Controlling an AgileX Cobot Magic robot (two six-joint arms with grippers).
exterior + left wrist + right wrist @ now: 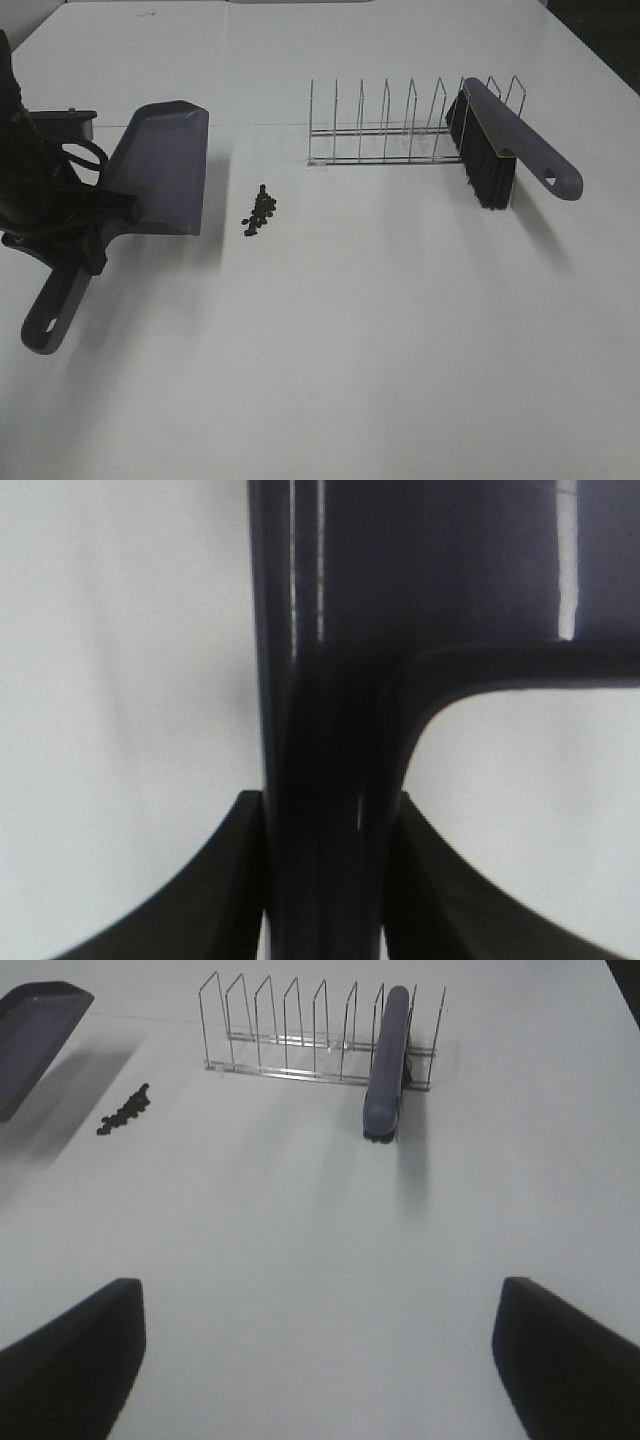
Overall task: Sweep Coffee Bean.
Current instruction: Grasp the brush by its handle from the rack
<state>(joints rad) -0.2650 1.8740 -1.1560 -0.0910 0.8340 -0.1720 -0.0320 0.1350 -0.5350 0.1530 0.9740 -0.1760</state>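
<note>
Coffee bean cluster beside dustpan; left tool pinching dustpan handle; right tool spread, seen only in wrist view.

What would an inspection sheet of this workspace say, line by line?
Surface: white tabletop, matte.
Job's things: cluster of small dark coffee beans, lying apart from the lip of the grey-purple plastic dustpan; grey-purple black-bristled brush, resting in the rack's right end.
Clutter: silver wire rack, other slots empty.
Grippers: left gripper, jaws shut on the dustpan handle; right gripper, jaws open, empty.
Cables: black loop at the left arm.
Surroundings: dark area past the far right corner.
</note>
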